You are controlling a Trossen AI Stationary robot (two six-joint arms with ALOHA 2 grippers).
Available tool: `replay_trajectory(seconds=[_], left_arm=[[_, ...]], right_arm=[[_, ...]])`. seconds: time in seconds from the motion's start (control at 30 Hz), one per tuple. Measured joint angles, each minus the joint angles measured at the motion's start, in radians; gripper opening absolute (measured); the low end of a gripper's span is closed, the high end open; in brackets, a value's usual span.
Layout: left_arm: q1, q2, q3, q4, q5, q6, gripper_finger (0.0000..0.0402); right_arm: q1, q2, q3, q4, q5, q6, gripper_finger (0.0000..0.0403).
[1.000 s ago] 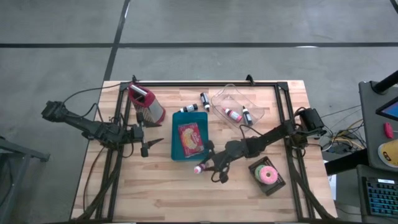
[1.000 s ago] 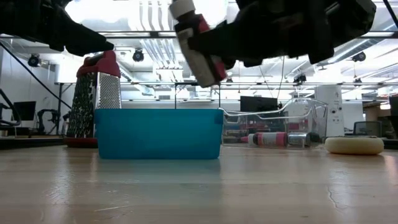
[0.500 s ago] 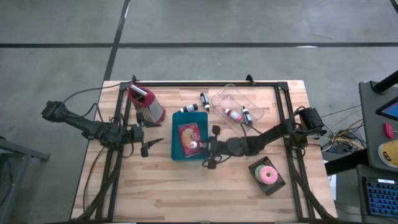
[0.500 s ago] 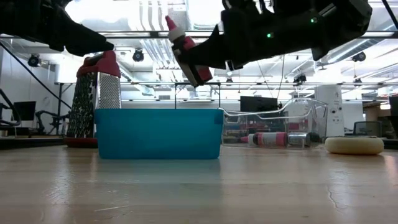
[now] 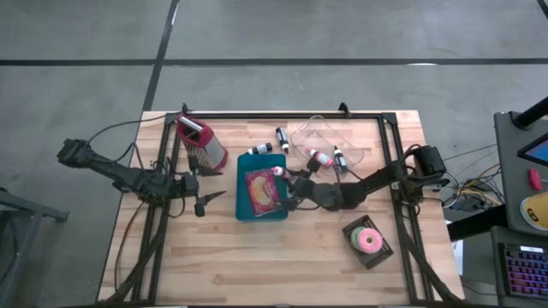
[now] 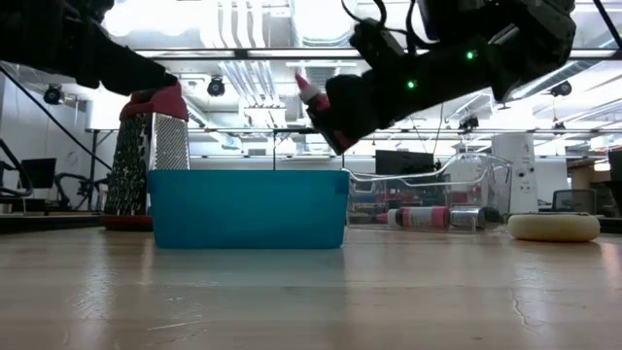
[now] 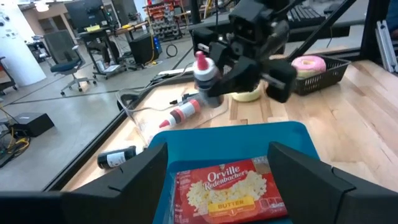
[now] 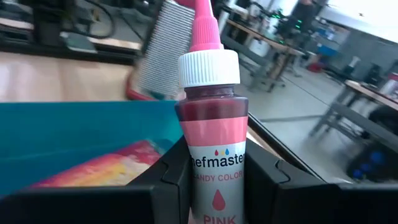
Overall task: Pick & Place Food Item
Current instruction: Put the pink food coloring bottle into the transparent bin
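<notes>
- Right gripper (image 5: pixel 287 177): jaws clamped on pink candy-colour bottle (image 8: pixel 211 134), held in the air at the near edge of the teal bin (image 5: pixel 242 190), cap end leading.
- Pink candy-colour bottle: clear of the counter (image 5: pixel 223 257), label pinched between the two dark fingers (image 8: pixel 166 186), nozzle and white cap projecting well past the jaws.
- Teal bin: below and just ahead of the right jaws; popcorn packet (image 7: pixel 228 186) lying flat inside, covering most of the floor.
- Left gripper (image 5: pixel 205 198): jaws apart, empty, waiting beside the far wall of the bin, opposite the right jaws.
- Grater (image 5: pixel 202 142): upright on the counter beyond the bin, near the left arm.
- Clear tray (image 5: pixel 325 141), loose bottles in and near it: behind the right jaws, apart from the grip.
- Risk, release too early: bottle likely to strike the bin rim and roll out onto the counter.
- Risk, release from this height: bounce off the packet, possible tip over the wall.
- Risk, grip low on a smooth round label: possible swivel or slip during descent.
- Risk, arm dropping without clearing the wall: bin pushed toward the waiting left jaws.
</notes>
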Motion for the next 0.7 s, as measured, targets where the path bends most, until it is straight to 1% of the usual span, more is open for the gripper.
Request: replay_trajectory(seconds=[0.17, 0.4, 0.57, 0.7], left_arm=[[0.000, -0.001, -0.020, 0.049, 0.000, 0.011, 0.0284], [0.000, -0.001, -0.022, 0.059, 0.000, 0.012, 0.0284], [0.000, -0.001, -0.023, 0.065, 0.000, 0.018, 0.0284], [0.000, -0.001, -0.023, 0.066, 0.000, 0.019, 0.0284]], right_arm=[[-0.038, -0.077, -0.080, -0.004, 0.032, 0.019, 0.0091], [-0.106, -0.269, -0.219, -0.032, 0.042, 0.039, 0.0091], [-0.167, -0.427, -0.254, -0.249, 0.035, 0.102, 0.0091], [-0.210, -0.526, -0.255, -0.426, -0.016, 0.148, 0.0091]])
